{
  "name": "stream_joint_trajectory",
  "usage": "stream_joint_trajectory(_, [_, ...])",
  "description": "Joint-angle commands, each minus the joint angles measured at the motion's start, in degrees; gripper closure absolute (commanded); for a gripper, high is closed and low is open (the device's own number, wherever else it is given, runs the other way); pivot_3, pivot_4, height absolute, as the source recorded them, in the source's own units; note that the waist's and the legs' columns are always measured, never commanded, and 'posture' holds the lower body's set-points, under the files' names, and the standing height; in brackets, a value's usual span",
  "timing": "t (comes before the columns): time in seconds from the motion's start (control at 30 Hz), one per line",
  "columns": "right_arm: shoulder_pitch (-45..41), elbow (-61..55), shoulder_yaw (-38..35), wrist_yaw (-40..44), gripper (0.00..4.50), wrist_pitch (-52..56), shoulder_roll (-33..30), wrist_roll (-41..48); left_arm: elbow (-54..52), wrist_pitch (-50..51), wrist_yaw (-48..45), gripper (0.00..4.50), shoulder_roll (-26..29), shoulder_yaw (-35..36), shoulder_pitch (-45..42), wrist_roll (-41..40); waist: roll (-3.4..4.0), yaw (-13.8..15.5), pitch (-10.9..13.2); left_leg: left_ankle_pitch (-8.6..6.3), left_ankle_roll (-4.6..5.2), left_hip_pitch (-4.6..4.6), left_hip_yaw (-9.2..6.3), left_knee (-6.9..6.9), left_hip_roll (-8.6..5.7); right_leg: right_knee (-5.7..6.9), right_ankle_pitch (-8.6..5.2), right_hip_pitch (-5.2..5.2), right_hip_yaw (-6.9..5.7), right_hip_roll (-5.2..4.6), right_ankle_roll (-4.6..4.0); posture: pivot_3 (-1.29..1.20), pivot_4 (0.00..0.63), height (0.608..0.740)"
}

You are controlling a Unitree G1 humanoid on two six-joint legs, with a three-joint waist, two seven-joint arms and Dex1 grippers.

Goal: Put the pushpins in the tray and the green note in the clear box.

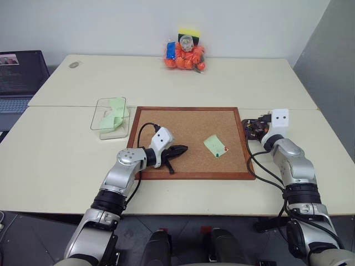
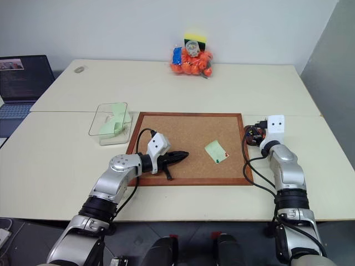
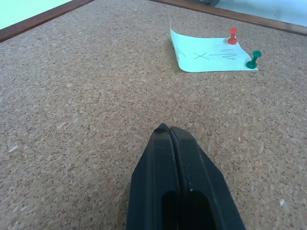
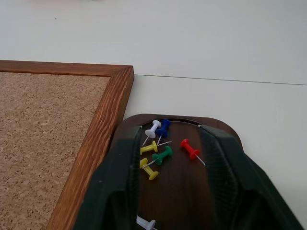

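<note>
- Nearest in the left eye view, the left gripper (image 1: 178,150) is seen resting low over the cork board (image 1: 166,121), jaws clenched on nothing, pointing toward the green note (image 1: 215,145), which lies on the board's right half
- Further off, the clear box (image 1: 111,116) is seen on the counter (image 1: 233,83) just beside the board's left edge, pale green slips already inside; an orange bag (image 1: 184,55) sits at the far edge
- Right eye view: the right gripper (image 2: 256,134) is held over the tray (image 2: 250,132), just beside the board's right frame
- Left wrist view: the note's long axis is seen running across the line of the closed jaws, one short edge curled up; a red pushpin (image 3: 232,35) and a green pushpin (image 3: 253,59) stand at the opposite end, pinning it
- Right wrist view: the jaws are released, straddling the tray, where a red pin (image 4: 189,148), a green pin (image 4: 162,155) and others lie loose
- Judged risk: if the note is pulled before both pins are out, it may be torn; a tiny pin may be dropped or rolled off the board
</note>
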Motion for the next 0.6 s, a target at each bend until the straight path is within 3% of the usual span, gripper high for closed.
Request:
stream_joint_trajectory(0.03, [0.01, -2.81, -1.26, -0.6, 1.59, -0.48, -0.6, 0.26, 1.61, 0.38, 0.83, 4.5, -0.37, -0.94, 0.28, 1.6, 0.0, 0.0, 0.0, 0.0, 0.0, 0.0, 0.0, 0.0, 0.0, 0.0, 0.0, 0.0, 0.0, 0.0, 0.0, 0.0, 0.15, 0.74])
stream_joint_trajectory(0.2, [2.72, -7.65, 0.35, 2.78, 0.58, -1.87, -2.2, 0.17, 1.72, 0.29, 0.65, 4.5, -0.59, -1.05, 0.2, 1.6, 0.0, 0.08, 0.0, 0.0, 0.0, -0.02, 0.0, 0.0, -0.02, -0.01, 0.0, 0.0, 0.0, -0.01, 0.01, 0.0, 0.15, 0.74])
stream_joint_trajectory(0.5, [17.37, -26.69, 7.29, 26.63, 0.58, -2.76, -7.77, 8.19, 2.65, 0.04, 0.61, 4.5, -1.28, -1.13, -0.35, 1.73, 0.02, 0.25, 0.0, 0.0, 0.01, -0.02, -0.04, 0.01, -0.07, -0.04, 0.0, 0.02, -0.06, -0.07, 0.03, 0.0, 0.15, 0.74])
stream_joint_trajectory(0.6, [19.53, -27.2, 11.12, 29.51, 0.58, -5.58, -8.29, 6.24, 3.16, -0.37, 0.82, 4.5, -1.52, -1.01, -0.64, 1.82, 0.01, 0.27, 0.0, 0.0, 0.01, -0.02, -0.04, 0.01, -0.08, -0.06, -0.01, 0.03, -0.08, -0.08, 0.04, 0.0, 0.15, 0.74])
